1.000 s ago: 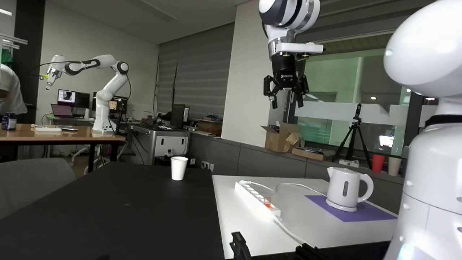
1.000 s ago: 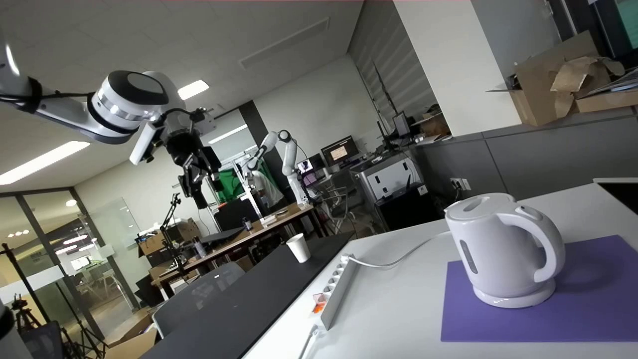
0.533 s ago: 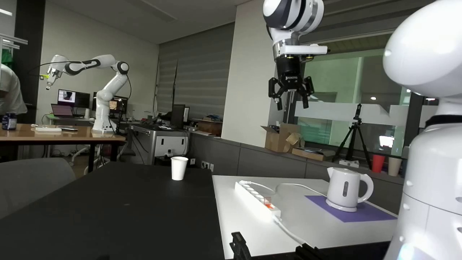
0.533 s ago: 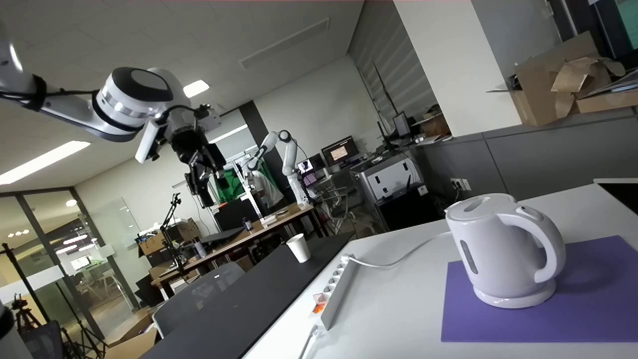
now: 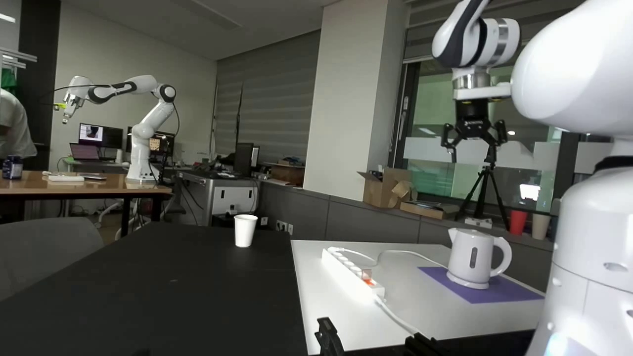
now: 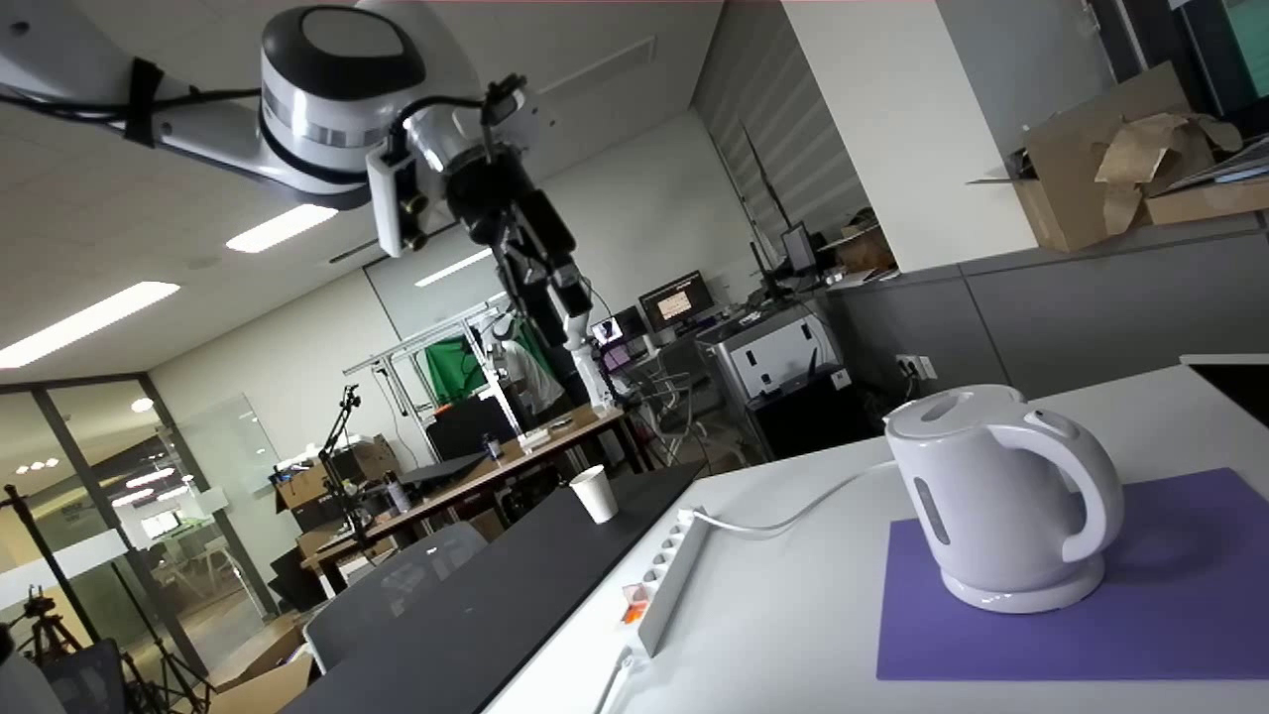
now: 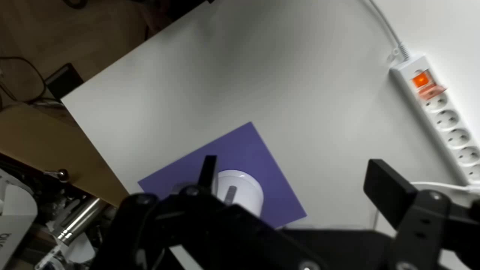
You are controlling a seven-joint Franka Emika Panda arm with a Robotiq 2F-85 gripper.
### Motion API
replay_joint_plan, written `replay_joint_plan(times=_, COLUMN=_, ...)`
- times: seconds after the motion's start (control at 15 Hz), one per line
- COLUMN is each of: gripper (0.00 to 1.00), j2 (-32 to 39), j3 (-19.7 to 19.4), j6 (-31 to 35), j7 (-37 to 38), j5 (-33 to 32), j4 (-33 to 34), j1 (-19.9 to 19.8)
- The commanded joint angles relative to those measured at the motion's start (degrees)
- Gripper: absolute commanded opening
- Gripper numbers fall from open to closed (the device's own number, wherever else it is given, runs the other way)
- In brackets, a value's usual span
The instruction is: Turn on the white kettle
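Observation:
The white kettle [image 5: 472, 257] stands upright on a purple mat [image 5: 517, 292] on the white table. In an exterior view [image 6: 991, 516] its loop handle points to the right. My gripper [image 5: 474, 154] is high in the air above the table, apart from the kettle. It also shows in an exterior view [image 6: 560, 312]. In the wrist view the gripper [image 7: 294, 170] has its fingers wide apart with nothing between them. There the kettle [image 7: 243, 195] is partly hidden behind one finger, and its handle and lid are hidden.
A power strip [image 7: 442, 120] with a lit orange switch [image 7: 420, 79] lies on the white table. A white cord [image 6: 783, 526] runs from it towards the kettle. A white cup [image 5: 245, 230] stands on the black table [image 5: 173, 296]. A cardboard box [image 5: 388, 188] is on the ledge behind.
My gripper has moved right in both exterior views, most of it in the last half second, and appears closer over the kettle's side. It stays open. The kettle has not moved.

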Motion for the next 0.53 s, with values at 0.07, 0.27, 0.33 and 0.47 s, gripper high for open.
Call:
replay_joint_plan(times=0.07, gripper=1.00, j2=9.4, j3=-7.2, j6=5.0, j7=2.3, j5=0.4, j4=6.7, j1=-6.0)
replay_joint_plan(times=0.27, gripper=1.00, j2=14.1, j3=-12.0, j6=8.0, j7=1.4, j5=5.2, j4=10.9, j1=-8.5)
replay_joint_plan(times=0.33, gripper=1.00, j2=15.4, j3=-13.3, j6=8.7, j7=1.2, j5=7.0, j4=12.5, j1=-9.3)
replay_joint_plan(times=0.47, gripper=1.00, j2=17.7, j3=-15.6, j6=9.6, j7=1.6, j5=10.7, j4=15.9, j1=-10.6)
